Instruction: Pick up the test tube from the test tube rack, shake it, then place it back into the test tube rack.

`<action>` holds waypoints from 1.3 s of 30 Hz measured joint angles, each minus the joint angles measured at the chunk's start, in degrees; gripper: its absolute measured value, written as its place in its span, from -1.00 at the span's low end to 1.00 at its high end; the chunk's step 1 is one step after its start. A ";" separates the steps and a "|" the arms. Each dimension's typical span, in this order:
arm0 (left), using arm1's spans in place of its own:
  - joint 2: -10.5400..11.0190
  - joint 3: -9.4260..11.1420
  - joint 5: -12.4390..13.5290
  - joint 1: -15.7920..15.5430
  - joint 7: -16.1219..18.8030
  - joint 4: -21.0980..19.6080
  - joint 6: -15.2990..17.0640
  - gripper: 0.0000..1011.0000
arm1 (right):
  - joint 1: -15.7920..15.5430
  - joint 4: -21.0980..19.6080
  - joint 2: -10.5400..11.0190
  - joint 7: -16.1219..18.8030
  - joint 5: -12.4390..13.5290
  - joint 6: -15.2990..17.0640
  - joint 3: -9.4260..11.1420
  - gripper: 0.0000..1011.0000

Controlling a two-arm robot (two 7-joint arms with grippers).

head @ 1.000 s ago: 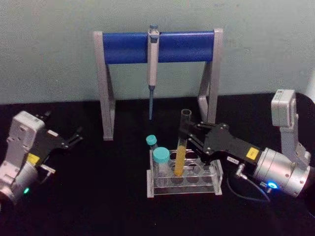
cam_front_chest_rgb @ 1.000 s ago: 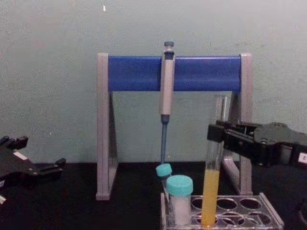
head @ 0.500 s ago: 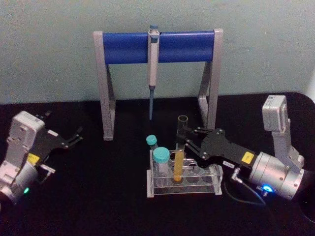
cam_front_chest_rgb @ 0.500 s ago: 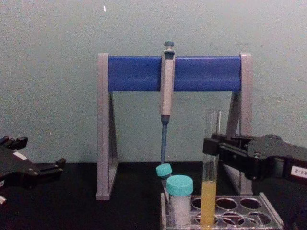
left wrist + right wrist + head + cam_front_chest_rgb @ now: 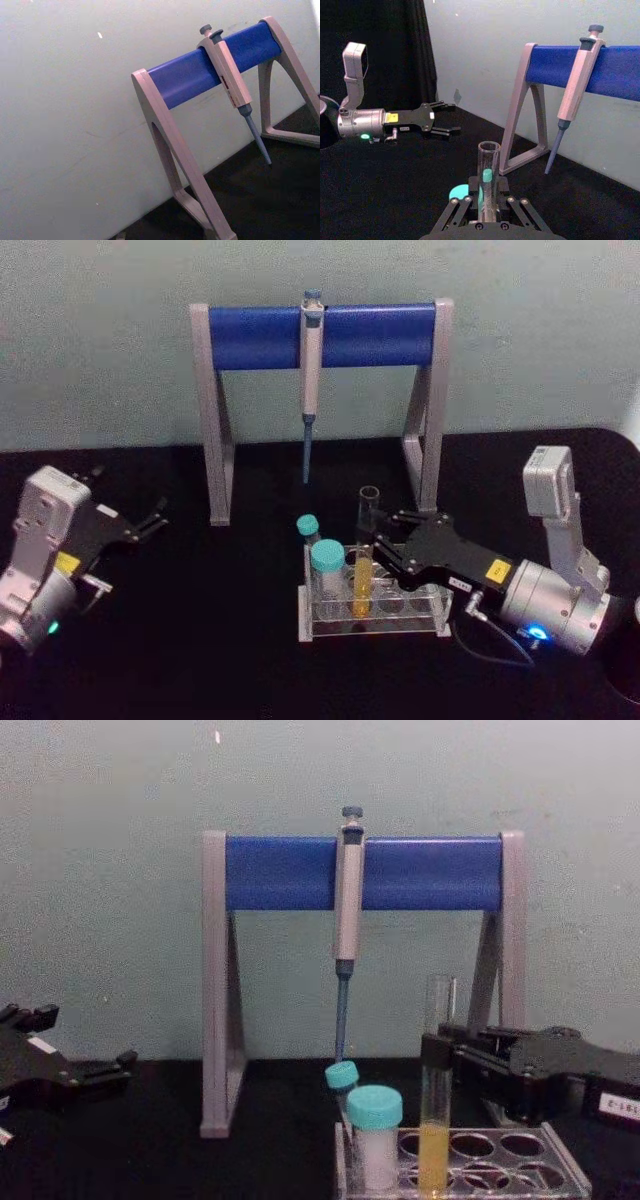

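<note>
Behind us a pale green wall [image 5: 100,340] backs our black table [image 5: 200,660]. Largest on it is the stand [image 5: 215,420] with its blue bar, a pipette [image 5: 311,370] hanging from the middle. In front sits the rack [image 5: 400,615], holding a wide teal-capped tube [image 5: 327,570] and a slim capped tube [image 5: 308,530] on its left side. Our left gripper [image 5: 150,520] rests well to the left, fingers spread, holding nothing. Our right gripper [image 5: 385,540] is clamped on the test tube [image 5: 363,560], which stands upright with its bottom in a rack hole.
</note>
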 joint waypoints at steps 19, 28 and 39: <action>0.00 0.00 0.00 0.00 0.00 0.00 0.00 0.98 | -0.28 0.90 -0.63 -0.15 -0.32 0.54 -0.01 -0.55; 0.00 0.00 0.00 0.00 0.00 0.00 0.00 0.98 | -0.19 1.11 -0.89 -0.73 -0.55 0.80 -0.05 -0.55; 0.00 0.00 0.00 0.00 0.00 0.00 0.00 0.98 | -0.20 1.07 -0.88 -0.68 -0.57 0.85 -0.06 -0.55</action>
